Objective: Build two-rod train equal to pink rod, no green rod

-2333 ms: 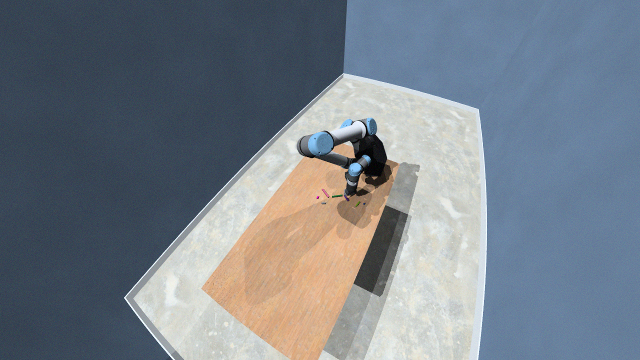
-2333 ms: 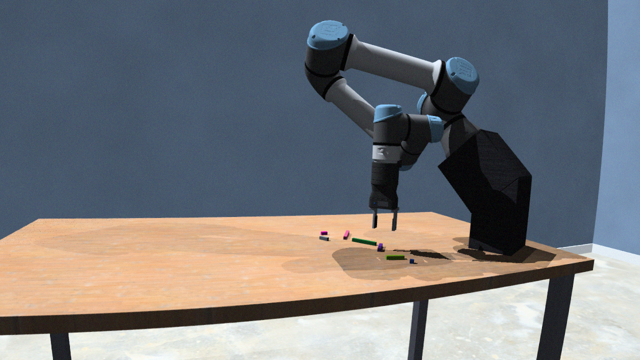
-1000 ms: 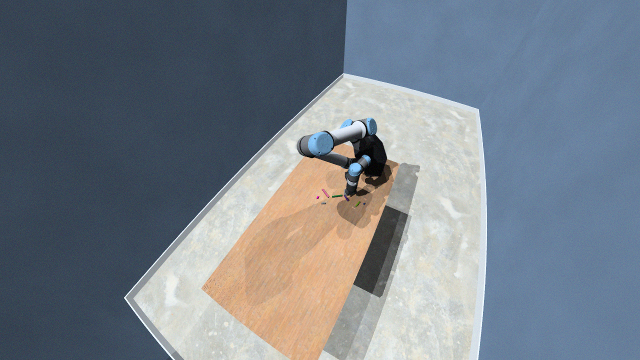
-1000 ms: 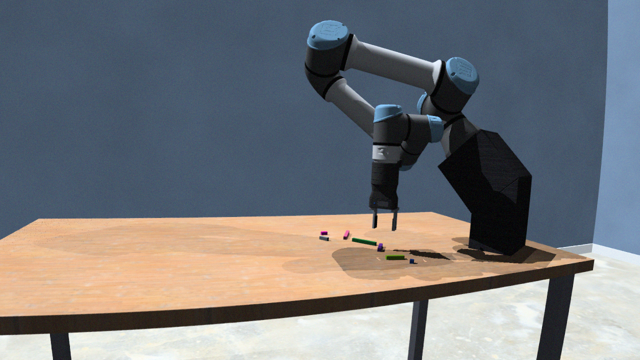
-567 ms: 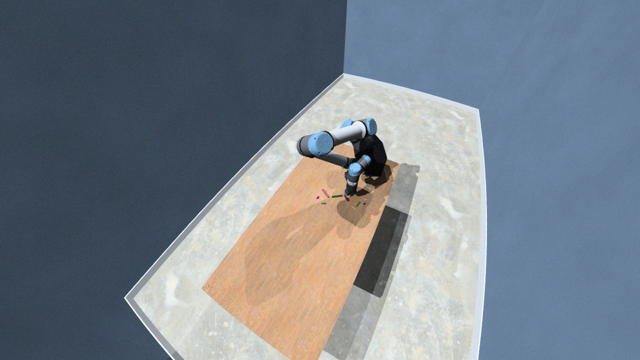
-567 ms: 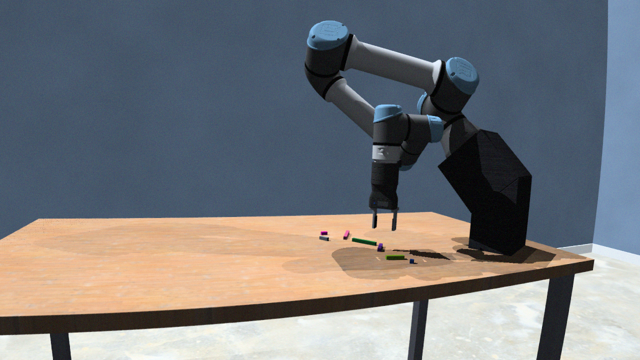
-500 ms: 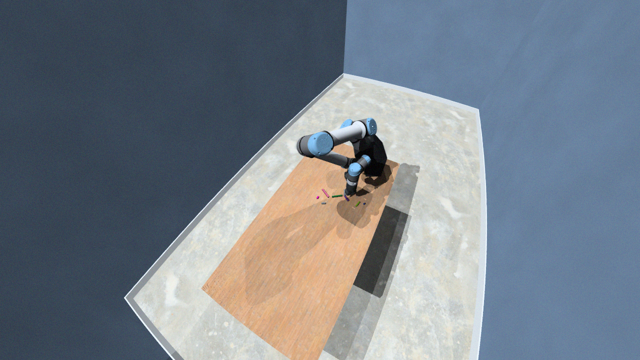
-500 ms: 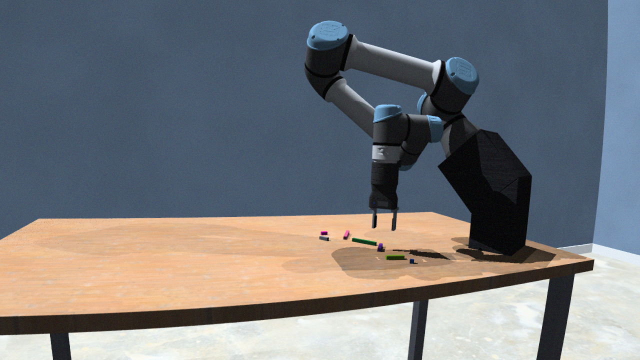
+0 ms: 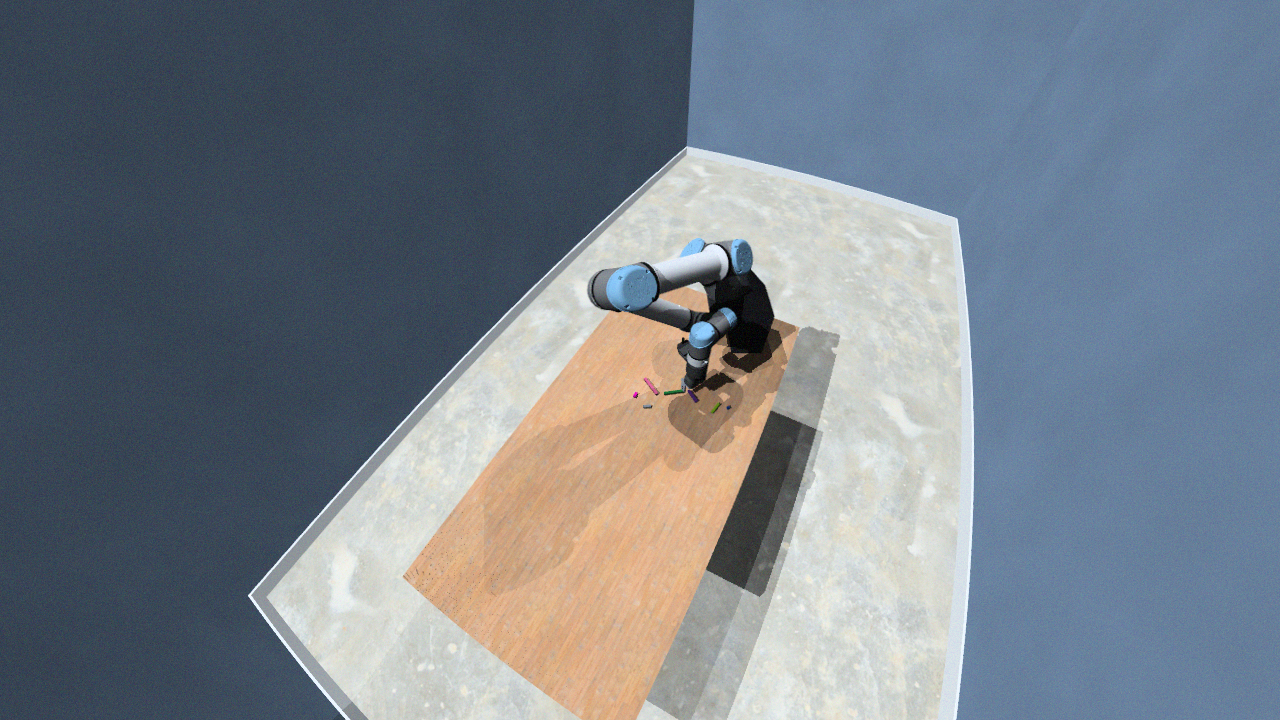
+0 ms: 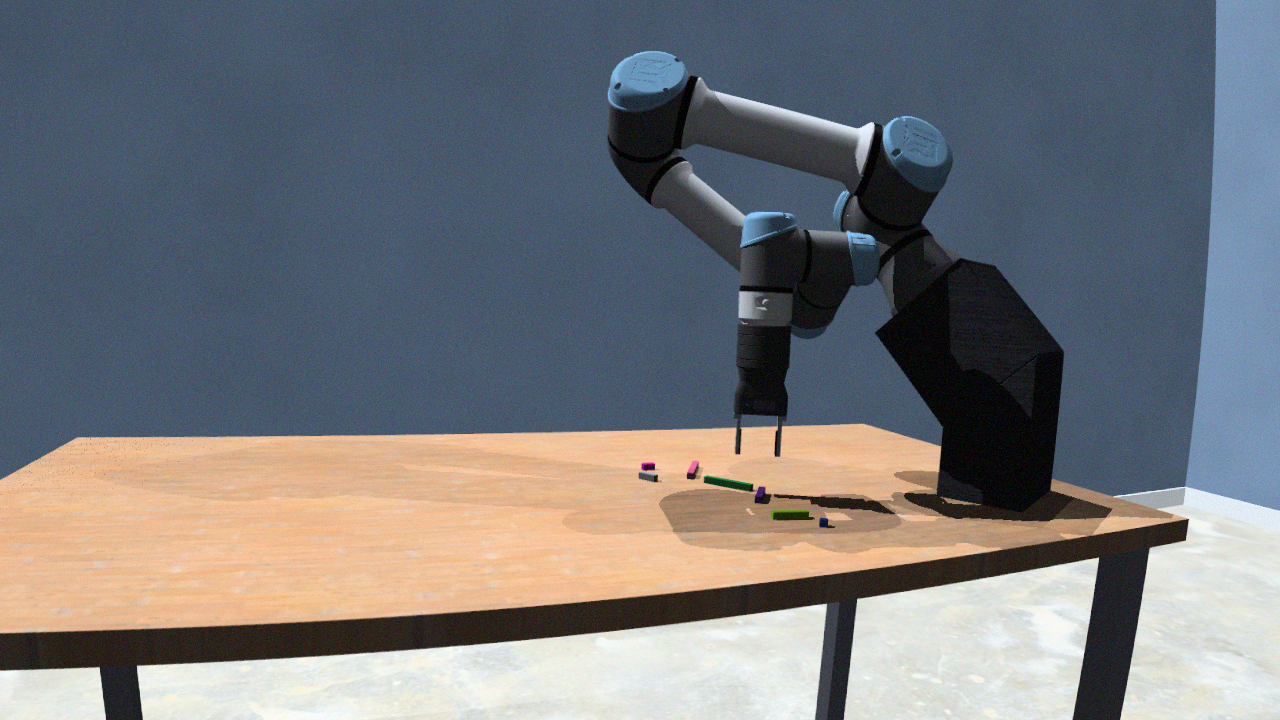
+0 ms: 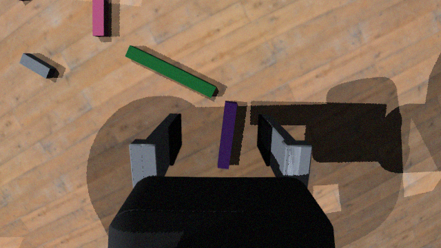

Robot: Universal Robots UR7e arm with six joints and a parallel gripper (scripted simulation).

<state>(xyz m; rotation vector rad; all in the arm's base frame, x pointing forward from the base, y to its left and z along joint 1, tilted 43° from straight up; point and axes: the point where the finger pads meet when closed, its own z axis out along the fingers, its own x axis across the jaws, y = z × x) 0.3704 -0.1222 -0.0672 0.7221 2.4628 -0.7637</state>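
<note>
My gripper (image 9: 687,385) (image 10: 758,447) (image 11: 219,129) is open and empty. It hangs a little above the table, straddling the purple rod (image 9: 692,395) (image 10: 759,493) (image 11: 227,134). That rod lies flat between the fingers, along them and slightly right of centre, touching neither. The green rod (image 9: 673,392) (image 10: 727,483) (image 11: 170,71) lies just beyond its far end. The pink rod (image 9: 650,385) (image 10: 691,468) (image 11: 98,17) and the grey rod (image 9: 647,406) (image 10: 648,477) (image 11: 34,65) lie further left. The magenta rod (image 9: 635,394) (image 10: 647,465), the lime rod (image 9: 715,408) (image 10: 790,514) and the blue rod (image 9: 728,407) (image 10: 822,522) lie apart.
The rods lie on a wooden table (image 9: 581,537) (image 10: 358,537) near the arm's black base (image 10: 984,385). The table's right edge runs close behind the lime and blue rods.
</note>
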